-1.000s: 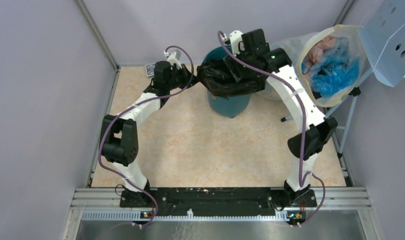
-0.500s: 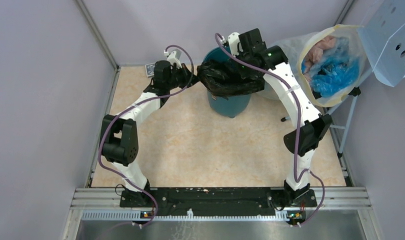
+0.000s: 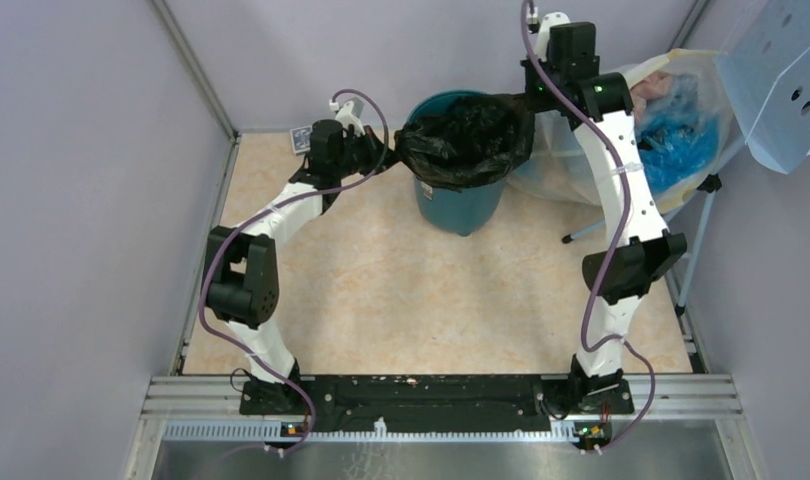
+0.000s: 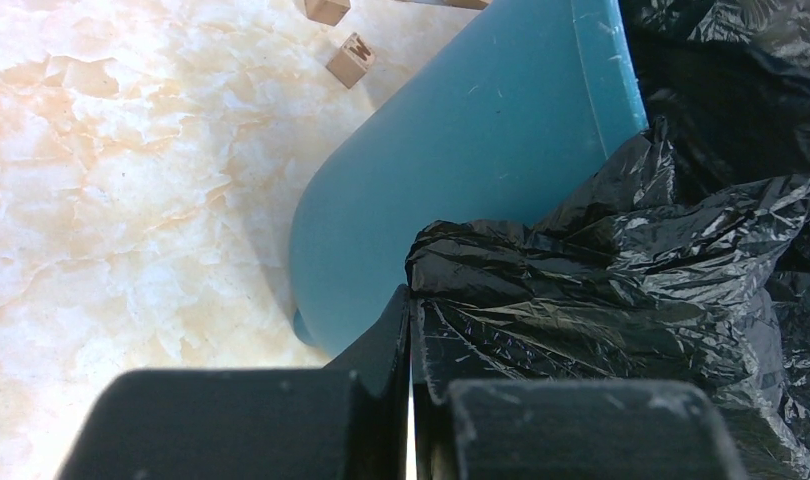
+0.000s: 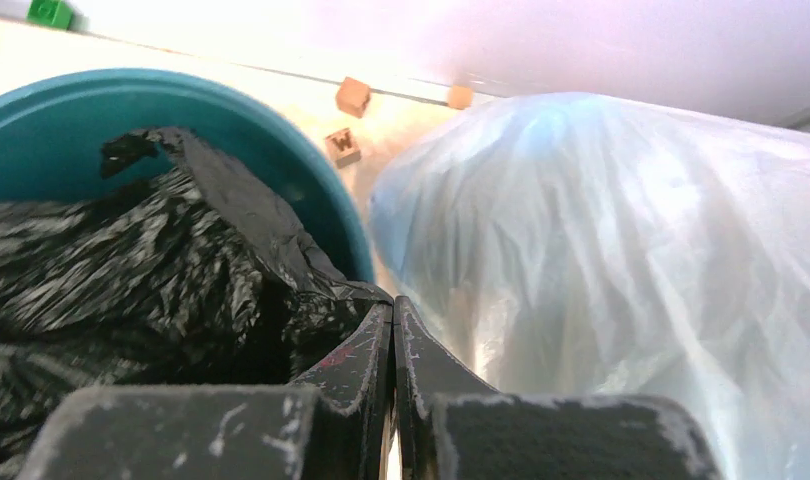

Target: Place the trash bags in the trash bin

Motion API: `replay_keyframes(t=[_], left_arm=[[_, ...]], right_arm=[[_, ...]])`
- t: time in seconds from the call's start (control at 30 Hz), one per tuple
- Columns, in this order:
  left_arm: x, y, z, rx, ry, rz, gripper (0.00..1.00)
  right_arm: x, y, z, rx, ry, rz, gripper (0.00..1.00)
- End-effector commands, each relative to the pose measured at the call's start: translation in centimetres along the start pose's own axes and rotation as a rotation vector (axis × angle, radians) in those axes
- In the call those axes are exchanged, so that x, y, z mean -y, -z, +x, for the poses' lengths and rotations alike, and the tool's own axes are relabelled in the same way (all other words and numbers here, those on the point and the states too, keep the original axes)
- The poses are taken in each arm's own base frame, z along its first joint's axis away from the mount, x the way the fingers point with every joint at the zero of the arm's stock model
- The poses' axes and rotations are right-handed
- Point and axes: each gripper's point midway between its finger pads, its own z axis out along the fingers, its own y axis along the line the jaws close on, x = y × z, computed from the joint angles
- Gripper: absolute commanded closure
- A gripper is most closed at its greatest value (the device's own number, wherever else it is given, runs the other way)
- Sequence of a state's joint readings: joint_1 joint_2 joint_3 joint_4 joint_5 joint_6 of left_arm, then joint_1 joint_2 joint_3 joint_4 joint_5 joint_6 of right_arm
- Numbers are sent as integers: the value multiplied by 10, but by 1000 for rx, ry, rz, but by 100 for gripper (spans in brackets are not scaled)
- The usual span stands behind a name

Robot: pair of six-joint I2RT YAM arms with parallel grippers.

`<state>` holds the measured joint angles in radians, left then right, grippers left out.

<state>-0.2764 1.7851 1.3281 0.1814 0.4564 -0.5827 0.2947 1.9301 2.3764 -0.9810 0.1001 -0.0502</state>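
Stretching trash bags [image 3: 468, 140] wider across trash bin [image 3: 461, 210] rim.

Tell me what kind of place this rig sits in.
Looks like an enclosed robot test cell, not a real room: left arm and right arm bolted along a metal rail, plain walls boxing in a marble-pattern tabletop, and a teal bin holding a black trash bag.

The trash bin [image 3: 459, 208] stands at the far middle of the surface [image 3: 381, 290], with the trash bag [image 3: 468, 140] in its mouth and spilling over the near rim. The left gripper [image 4: 411, 310] pinches the bag's left edge, and the right gripper [image 5: 393, 320] pinches its right edge. A sack [image 3: 671, 130] sits just right of the bin, and small blocks [image 5: 353, 96] lie behind it.
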Motion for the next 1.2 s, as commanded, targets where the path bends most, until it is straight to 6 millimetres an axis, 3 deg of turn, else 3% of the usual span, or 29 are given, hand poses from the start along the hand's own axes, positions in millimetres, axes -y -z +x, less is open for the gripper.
replay_keyframes(t=[0.0, 0.1, 0.27, 0.5, 0.7, 1.0, 1.03, 1.17], left_arm=[[14, -3, -27, 64, -29, 47, 100], [11, -6, -24, 57, -24, 46, 100], [11, -13, -18, 34, -13, 70, 100], [14, -19, -13, 10, -15, 105, 100], [25, -17, -13, 3, -13, 167, 100], [54, -1, -14, -14, -3, 288, 100], [53, 6, -8, -22, 9, 283, 100], [51, 18, -5, -28, 11, 263, 100]], right_arm=[[21, -23, -8, 38, -144, 40, 100], [33, -39, 1, 15, -185, 50, 100], [35, -68, 23, -52, -191, 37, 100], [13, -86, 59, -152, -237, -95, 100], [-20, -67, 69, -152, -290, -274, 100], [-51, -9, 87, -101, -352, -337, 100], [-60, 6, 100, -112, -368, -338, 100], [-79, 24, 128, -150, -376, -350, 100]])
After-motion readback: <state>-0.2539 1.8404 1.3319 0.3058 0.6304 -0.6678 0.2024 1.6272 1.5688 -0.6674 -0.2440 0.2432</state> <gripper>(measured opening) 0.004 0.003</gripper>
